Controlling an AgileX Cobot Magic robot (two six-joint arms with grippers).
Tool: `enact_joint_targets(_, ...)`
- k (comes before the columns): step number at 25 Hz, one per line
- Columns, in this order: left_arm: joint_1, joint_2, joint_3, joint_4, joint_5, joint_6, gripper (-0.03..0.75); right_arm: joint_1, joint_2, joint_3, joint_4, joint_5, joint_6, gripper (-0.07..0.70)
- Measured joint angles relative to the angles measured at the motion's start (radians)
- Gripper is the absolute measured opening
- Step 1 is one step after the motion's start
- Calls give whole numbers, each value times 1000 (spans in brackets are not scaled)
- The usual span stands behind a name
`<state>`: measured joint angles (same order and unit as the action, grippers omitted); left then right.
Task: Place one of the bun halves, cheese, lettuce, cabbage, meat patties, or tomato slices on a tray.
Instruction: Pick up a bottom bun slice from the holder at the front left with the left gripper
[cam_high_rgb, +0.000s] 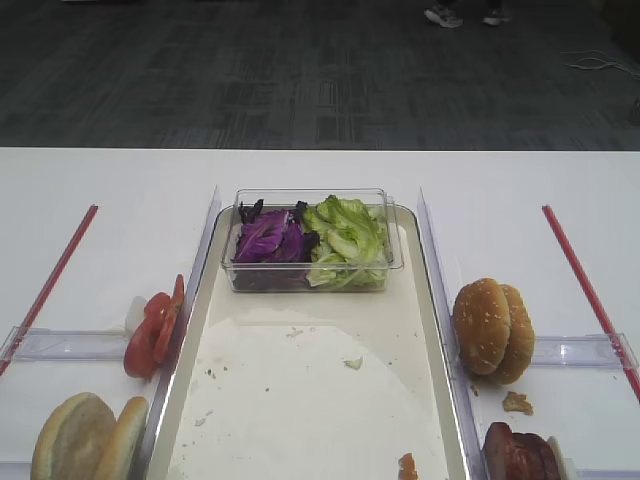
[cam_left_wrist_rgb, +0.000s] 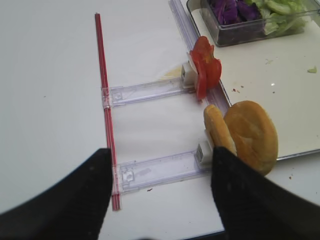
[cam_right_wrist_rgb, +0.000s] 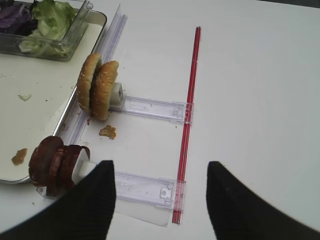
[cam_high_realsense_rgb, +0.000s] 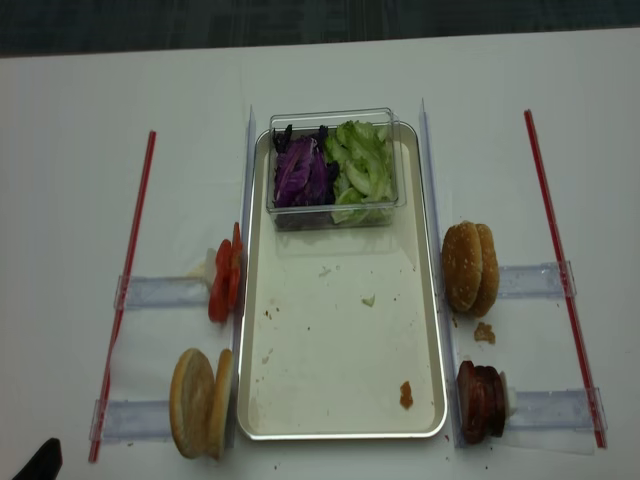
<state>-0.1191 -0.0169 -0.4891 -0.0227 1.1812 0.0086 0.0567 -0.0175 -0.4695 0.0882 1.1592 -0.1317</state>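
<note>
The silvery tray (cam_high_realsense_rgb: 341, 350) lies in the middle with only crumbs on its cream liner. At its far end a clear box holds purple cabbage (cam_high_realsense_rgb: 298, 175) and lettuce (cam_high_realsense_rgb: 362, 170). Left of the tray, pale bun halves (cam_high_realsense_rgb: 200, 402) stand on edge, with tomato slices (cam_high_realsense_rgb: 225, 280) behind them. Meat patties (cam_high_realsense_rgb: 480, 402) stand at the right. No cheese shows. My left gripper (cam_left_wrist_rgb: 161, 165) is open over the table, left of the bun halves (cam_left_wrist_rgb: 250, 135). My right gripper (cam_right_wrist_rgb: 161, 172) is open and empty, right of the meat patties (cam_right_wrist_rgb: 52, 162).
Sesame-seeded buns (cam_high_realsense_rgb: 470, 268) stand on edge right of the tray. Clear plastic rails (cam_high_realsense_rgb: 160, 292) and red strips (cam_high_realsense_rgb: 125, 290) lie on the white table on both sides. A crumb (cam_high_realsense_rgb: 485, 332) lies near the seeded buns.
</note>
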Motion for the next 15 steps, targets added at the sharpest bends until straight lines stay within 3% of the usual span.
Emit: enact_joint_targets(15, 0, 0, 0, -15, 0, -31, 412, 0, 0, 0, 0, 0, 0, 427)
